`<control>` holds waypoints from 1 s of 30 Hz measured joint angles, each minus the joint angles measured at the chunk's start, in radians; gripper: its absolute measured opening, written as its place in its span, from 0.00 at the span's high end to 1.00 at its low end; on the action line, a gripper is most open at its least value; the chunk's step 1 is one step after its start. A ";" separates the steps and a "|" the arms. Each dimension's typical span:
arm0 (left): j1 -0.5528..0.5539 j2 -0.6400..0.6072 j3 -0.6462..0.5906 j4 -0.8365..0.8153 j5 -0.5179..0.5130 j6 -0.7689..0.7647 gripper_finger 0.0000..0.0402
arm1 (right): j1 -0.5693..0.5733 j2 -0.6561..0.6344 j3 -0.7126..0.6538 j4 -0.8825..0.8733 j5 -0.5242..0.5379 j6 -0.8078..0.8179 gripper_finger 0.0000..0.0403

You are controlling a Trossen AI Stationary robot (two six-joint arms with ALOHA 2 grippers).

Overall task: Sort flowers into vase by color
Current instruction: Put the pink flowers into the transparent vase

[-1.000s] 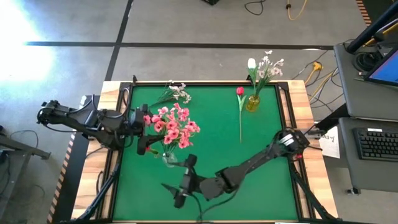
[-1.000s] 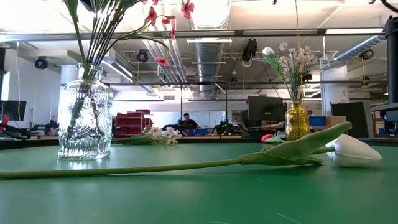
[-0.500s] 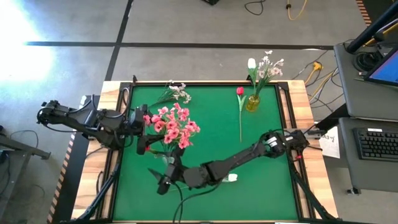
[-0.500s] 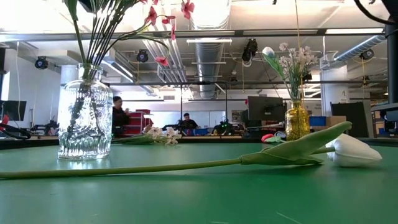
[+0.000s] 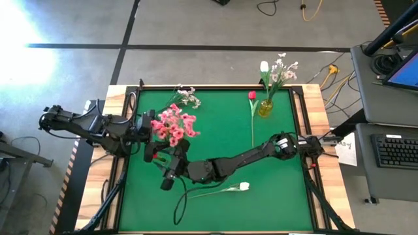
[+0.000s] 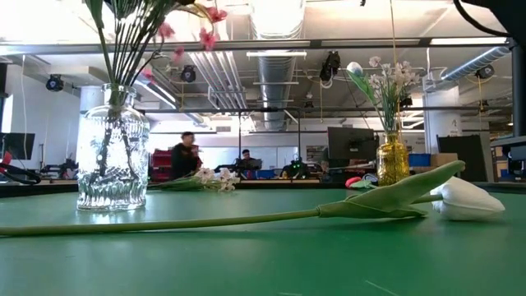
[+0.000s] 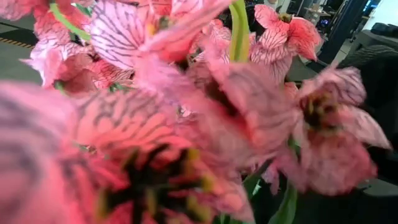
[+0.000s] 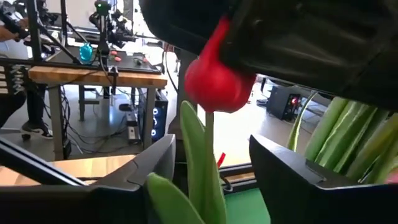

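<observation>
Green felt covers the table [image 5: 222,150] on which both of my arms work. My right gripper [image 5: 168,179] reaches across to the left front part of the mat. Its two dark fingers [image 8: 152,165] stand parted, and between them rise the stem and broad leaf [image 8: 198,162] of a red tulip [image 8: 216,84]. I cannot tell whether the fingers press on that stem. Just beside this gripper stands the clear glass vase [image 6: 113,160], holding many green stems whose pink blossom sprays [image 5: 172,124] lean toward my left side. My left gripper [image 5: 149,140] sits close against those sprays, and pink petals fill its wrist camera, so its fingers are hidden and I cannot tell how they stand. A white tulip [image 5: 243,187] lies flat on the felt near the front edge. Farther back, a second red tulip [image 5: 252,96] lies beside the amber vase [image 5: 264,108], which holds white flowers [image 5: 277,70]. A small white-blossom spray [image 5: 186,96] lies at the rear left. Beyond the table, a person [image 6: 187,156] stands in the workshop.
</observation>
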 joint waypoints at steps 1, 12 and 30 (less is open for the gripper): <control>0.000 0.000 0.000 0.000 0.000 0.000 0.23 | 0.001 0.000 0.000 0.000 0.000 -0.002 0.54; 0.000 0.000 0.000 0.001 0.000 0.000 0.23 | 0.003 0.000 0.000 -0.002 0.003 -0.005 0.87; 0.000 -0.022 -0.001 0.014 -0.008 -0.012 0.23 | 0.009 0.000 0.000 -0.063 0.006 0.014 0.97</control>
